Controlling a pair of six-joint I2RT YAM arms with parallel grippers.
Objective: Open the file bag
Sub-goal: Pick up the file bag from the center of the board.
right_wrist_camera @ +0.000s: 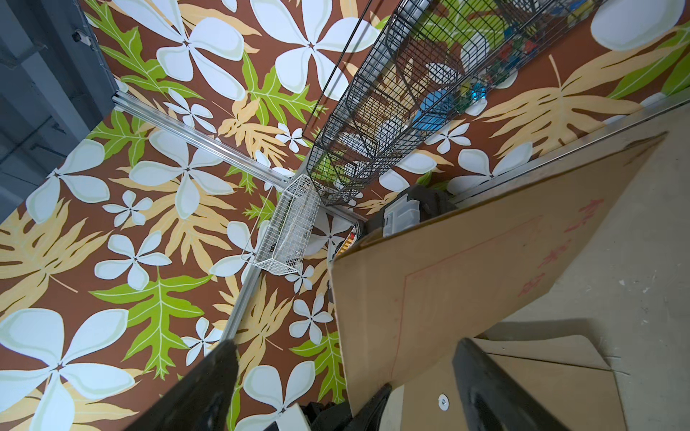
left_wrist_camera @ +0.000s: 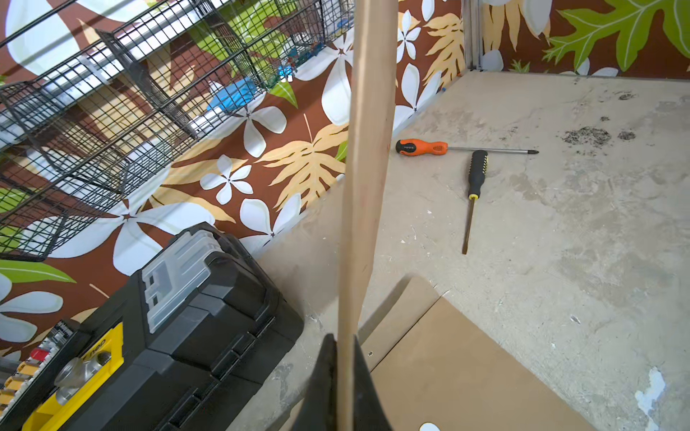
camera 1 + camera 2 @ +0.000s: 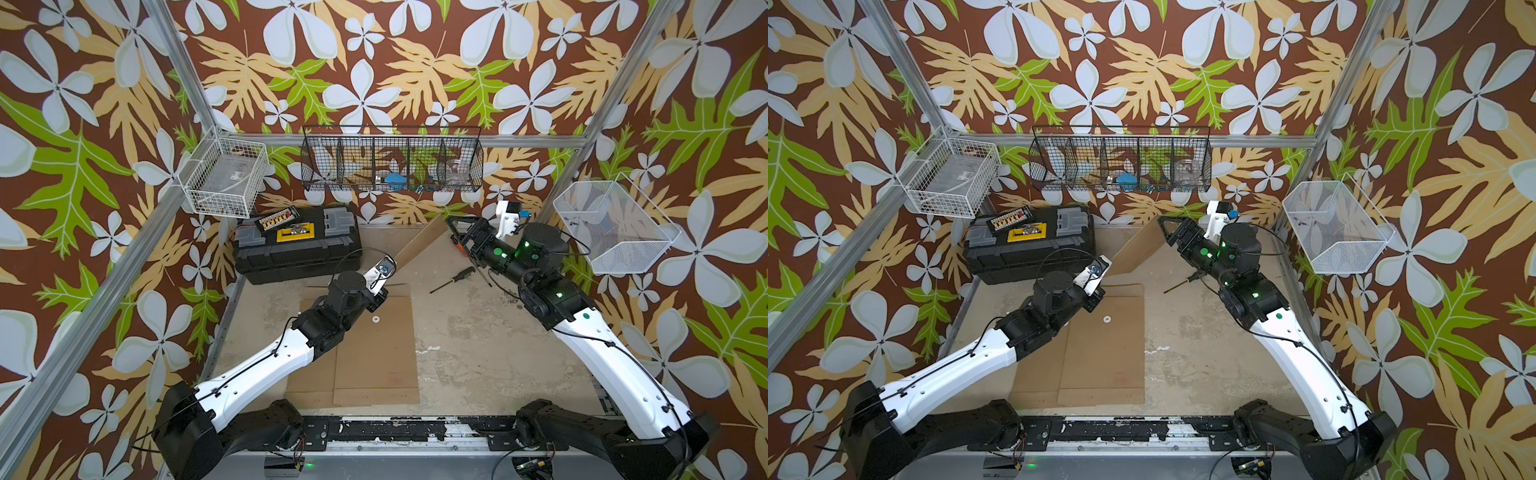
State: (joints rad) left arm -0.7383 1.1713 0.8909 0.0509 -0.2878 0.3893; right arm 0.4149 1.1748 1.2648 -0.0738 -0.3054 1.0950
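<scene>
The left gripper (image 2: 345, 349) is pinched tight on the file bag (image 3: 374, 353), holding it on edge. Other brown file bags lie flat on the table beneath those fingers. The right gripper (image 1: 343, 347) gapes wide and empty, with the held bag ahead of its fingers.

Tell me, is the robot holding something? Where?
The left gripper pinches the file bag by the edge. The right gripper holds nothing.

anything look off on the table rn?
Some dark crumbs lie scattered on the table near the orange screwdriver and the black-and-yellow screwdriver, both lying loose. The file bag is up in the air on edge only because the left gripper pinches it, so that looks intended.
</scene>
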